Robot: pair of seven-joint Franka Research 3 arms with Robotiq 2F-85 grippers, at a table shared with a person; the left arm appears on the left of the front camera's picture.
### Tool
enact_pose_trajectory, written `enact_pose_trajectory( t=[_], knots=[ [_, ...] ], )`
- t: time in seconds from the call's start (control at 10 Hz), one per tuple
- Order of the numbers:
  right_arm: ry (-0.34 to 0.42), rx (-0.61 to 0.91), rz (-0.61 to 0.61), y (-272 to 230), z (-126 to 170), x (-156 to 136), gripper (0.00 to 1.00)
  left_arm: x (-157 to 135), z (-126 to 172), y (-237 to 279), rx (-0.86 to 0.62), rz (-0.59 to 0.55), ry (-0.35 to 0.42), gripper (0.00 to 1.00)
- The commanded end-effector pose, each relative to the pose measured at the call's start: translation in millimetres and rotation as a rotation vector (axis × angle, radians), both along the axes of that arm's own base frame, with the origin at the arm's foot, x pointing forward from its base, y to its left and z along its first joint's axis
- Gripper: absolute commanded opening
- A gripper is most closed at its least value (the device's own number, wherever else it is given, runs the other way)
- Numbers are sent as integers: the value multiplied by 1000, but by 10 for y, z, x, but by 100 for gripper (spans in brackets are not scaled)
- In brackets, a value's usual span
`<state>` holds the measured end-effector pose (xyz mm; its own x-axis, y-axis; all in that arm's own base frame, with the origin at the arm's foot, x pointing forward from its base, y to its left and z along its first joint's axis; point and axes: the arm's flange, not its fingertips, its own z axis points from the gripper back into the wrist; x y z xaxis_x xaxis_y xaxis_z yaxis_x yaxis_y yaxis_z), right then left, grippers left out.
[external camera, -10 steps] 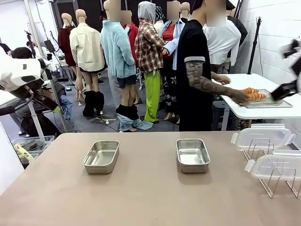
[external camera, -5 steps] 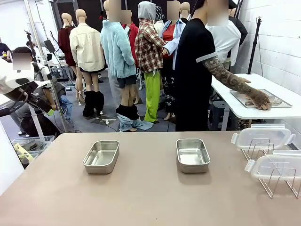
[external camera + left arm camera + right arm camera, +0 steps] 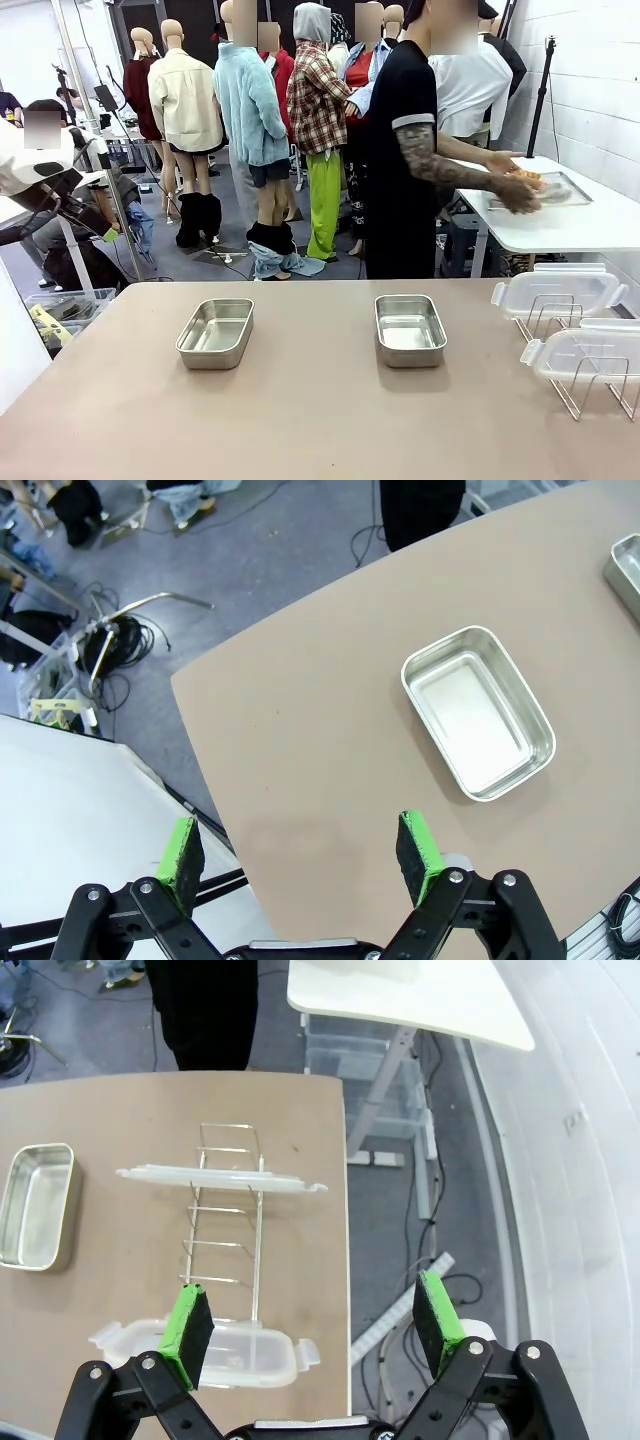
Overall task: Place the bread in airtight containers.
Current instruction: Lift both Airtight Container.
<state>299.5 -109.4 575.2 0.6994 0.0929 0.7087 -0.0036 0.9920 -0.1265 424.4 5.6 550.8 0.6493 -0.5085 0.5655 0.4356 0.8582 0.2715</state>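
**Bread off on the side table, tins empty**

On the brown table (image 3: 300, 420), two shiny steel tins, both empty and lidless: the left tin (image 3: 215, 333) and the right tin (image 3: 410, 329), well apart. At the table's right edge, a wire rack (image 3: 592, 392) with two clear white-rimmed lids on it, a far lid (image 3: 556, 292) and a near lid (image 3: 585, 355). Beyond the far side, a person (image 3: 405, 150) turned toward a white side table (image 3: 590, 228), both hands (image 3: 518, 194) down on a flat tray (image 3: 565, 188). Between those hands, a patch of golden-brown croissants (image 3: 528, 179), number impossible to tell. Wide open and empty, the left jaws, high over the table's corner beside the left tin. Equally wide open and empty, the right jaws, high over the rack and lids at the table's edge.
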Motion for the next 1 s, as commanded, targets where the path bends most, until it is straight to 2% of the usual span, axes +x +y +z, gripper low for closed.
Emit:
enact_pose_trajectory(
  t=[0.0, 0.9],
  knots=[
    [2, -3, 2, 16, 2, 3, 100, -13, -5, 25, 7, 0, 0, 100],
    [2, -3, 2, 16, 2, 3, 100, -13, -5, 25, 7, 0, 0, 100]
  ],
)
